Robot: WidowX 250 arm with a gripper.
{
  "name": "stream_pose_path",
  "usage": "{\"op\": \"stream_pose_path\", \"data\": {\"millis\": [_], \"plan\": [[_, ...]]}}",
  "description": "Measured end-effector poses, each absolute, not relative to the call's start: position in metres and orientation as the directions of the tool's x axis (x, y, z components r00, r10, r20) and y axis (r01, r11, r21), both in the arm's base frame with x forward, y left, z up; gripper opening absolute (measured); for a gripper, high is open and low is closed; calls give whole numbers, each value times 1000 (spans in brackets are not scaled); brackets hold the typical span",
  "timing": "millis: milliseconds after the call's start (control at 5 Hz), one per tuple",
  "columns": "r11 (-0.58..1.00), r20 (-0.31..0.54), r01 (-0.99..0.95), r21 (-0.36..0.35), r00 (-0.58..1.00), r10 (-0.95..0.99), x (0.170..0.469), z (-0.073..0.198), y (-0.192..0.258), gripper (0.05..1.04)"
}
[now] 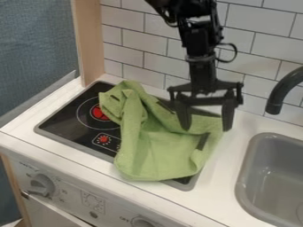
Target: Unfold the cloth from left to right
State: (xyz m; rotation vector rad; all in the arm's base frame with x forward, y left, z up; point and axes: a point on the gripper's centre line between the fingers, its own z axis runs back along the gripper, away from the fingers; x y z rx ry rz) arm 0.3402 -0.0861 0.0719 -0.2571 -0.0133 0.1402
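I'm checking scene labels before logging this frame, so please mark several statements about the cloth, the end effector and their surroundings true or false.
1. The cloth is green. True.
2. The cloth lies inside the sink. False: it lies over part of the stove.
3. The end effector has its fingers spread apart. True.
4. The cloth is spread fully flat. False: its left side is bunched in folds.
5. A red mark on the stove shows beside the cloth. True.

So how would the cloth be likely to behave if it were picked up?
The cloth would probably hang floppy, given its soft, rumpled folds. It looks thin at the edges, so likely light for its size.
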Motion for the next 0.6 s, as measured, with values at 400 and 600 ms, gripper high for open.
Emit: {"op": "stream_pose_path", "data": {"millis": [400, 600], "plan": [[961, 123, -96, -258, 984, 131, 334, 133, -73, 998], [962, 127, -95, -257, 983, 131, 334, 134, -73, 998]]}}
